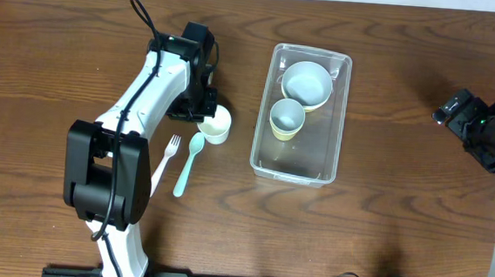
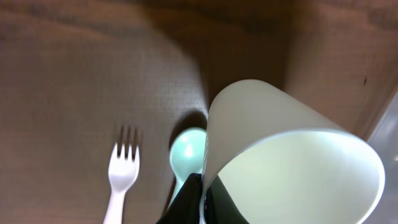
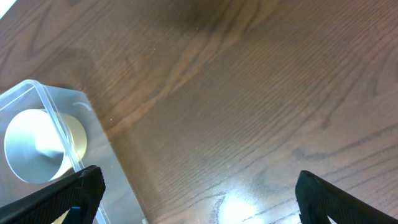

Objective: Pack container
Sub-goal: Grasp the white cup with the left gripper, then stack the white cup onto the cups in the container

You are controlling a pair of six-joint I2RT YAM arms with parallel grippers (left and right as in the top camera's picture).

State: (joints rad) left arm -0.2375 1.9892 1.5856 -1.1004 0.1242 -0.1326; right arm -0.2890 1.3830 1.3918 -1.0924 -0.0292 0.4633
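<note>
Left of the container, bent left arm, left fingers pinching pale cup; right fingers spread.

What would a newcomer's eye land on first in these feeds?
The left gripper pinching a cream cup by its rim, just left of the container, with a white fork and teal spoon beside it. The container holds a bowl and a smaller cup. The right gripper hangs open, far right.

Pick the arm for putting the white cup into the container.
Left. The left pincer clamps the white cup beside the container; the right pincer hangs open, empty, farther away.
</note>
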